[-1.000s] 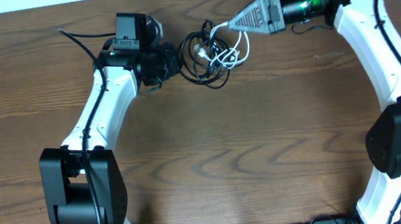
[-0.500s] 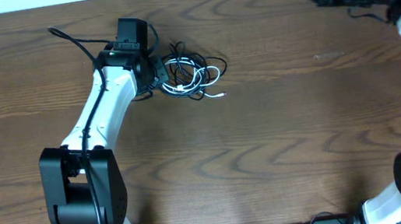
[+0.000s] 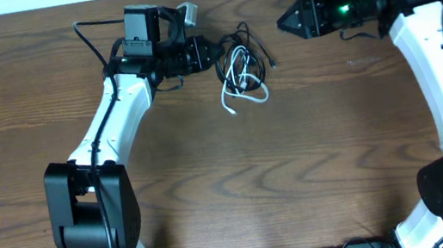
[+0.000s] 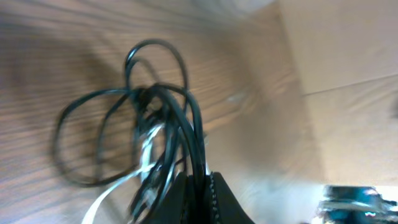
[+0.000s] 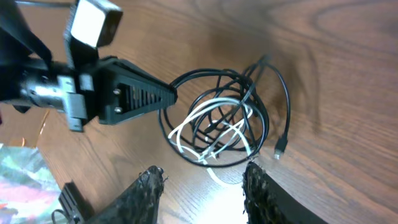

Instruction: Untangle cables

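Overhead: brown wood-grain table — left pincer clamps black cable, right pincer agape, empty.

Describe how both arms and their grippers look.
The left arm and right arm have white shells with black joints, and thin black cables run alongside. The left gripper and right gripper are black and tapered; the left one shows ribbing. Green lights glow near the right wrist.
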### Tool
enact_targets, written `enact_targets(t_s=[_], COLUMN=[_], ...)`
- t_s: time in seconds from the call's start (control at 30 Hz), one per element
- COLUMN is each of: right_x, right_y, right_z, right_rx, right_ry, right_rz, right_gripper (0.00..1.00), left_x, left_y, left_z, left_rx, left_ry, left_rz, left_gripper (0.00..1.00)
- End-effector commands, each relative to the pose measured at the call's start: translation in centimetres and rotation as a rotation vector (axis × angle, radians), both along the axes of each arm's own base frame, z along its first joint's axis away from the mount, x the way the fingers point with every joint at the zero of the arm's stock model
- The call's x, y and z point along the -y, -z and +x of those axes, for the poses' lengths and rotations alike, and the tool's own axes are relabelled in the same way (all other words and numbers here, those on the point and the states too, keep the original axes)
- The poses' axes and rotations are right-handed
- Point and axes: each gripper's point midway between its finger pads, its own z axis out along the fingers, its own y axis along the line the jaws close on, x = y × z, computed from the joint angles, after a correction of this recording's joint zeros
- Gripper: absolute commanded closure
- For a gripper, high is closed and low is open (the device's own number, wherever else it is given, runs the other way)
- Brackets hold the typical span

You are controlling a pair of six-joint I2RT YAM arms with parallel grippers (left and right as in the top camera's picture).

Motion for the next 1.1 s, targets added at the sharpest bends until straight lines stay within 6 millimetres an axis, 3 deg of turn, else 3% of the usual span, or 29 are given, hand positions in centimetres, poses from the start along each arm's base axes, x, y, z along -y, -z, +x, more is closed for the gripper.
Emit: enact_targets(t_s=[0.0, 0.23, 0.47, 0.73, 0.83, 0.93, 1.0, 1.07], right_x=[-1.7, -5.7, -8.2, -10.8, -11.1, -10.0, -9.2, -8.9], right_y=[1.9, 5.6, 10.7, 13.5, 14.1, 15.3, 15.9, 16.1], right_z=[-0.1, -0.2, 0.6, 1.2, 1.2, 0.9, 0.8, 0.7], right_rx=[-0.025, -0.159, -0.399, -0.443, -0.441, -0.451, -0.456, -0.442], right_ry=[-0.053, -0.063, 0.127, 0.143, 0.148, 0.195, 0.223, 0.208], right_rz=[-0.02, -0.003, 0.002, 0.017, 0.0, -0.081, -0.129, -0.152], right_gripper=[0.55, 0.4, 0.41, 0.4, 0.43, 0.5, 0.59, 0.86], left_x=[1.1, 1.1, 0.8, 0.6, 0.6, 0.5, 0.4, 0.3], left_y=[-1.8, -1.8, -1.5, -1.3, -1.3, -1.2, -1.1, -1.0], left_z=[-0.6, -0.5, -0.2, 0.1, 0.1, 0.2, 0.3, 0.3], left_rx=[-0.081, -0.078, -0.075, -0.072, -0.072, -0.071, -0.069, -0.069], left_ry=[0.023, 0.022, -0.004, -0.021, -0.021, -0.029, -0.038, -0.038], left_rz=[-0.131, -0.132, -0.109, -0.095, -0.095, -0.088, -0.08, -0.08], left_gripper=[0.93, 0.93, 0.93, 0.93, 0.93, 0.93, 0.93, 0.93])
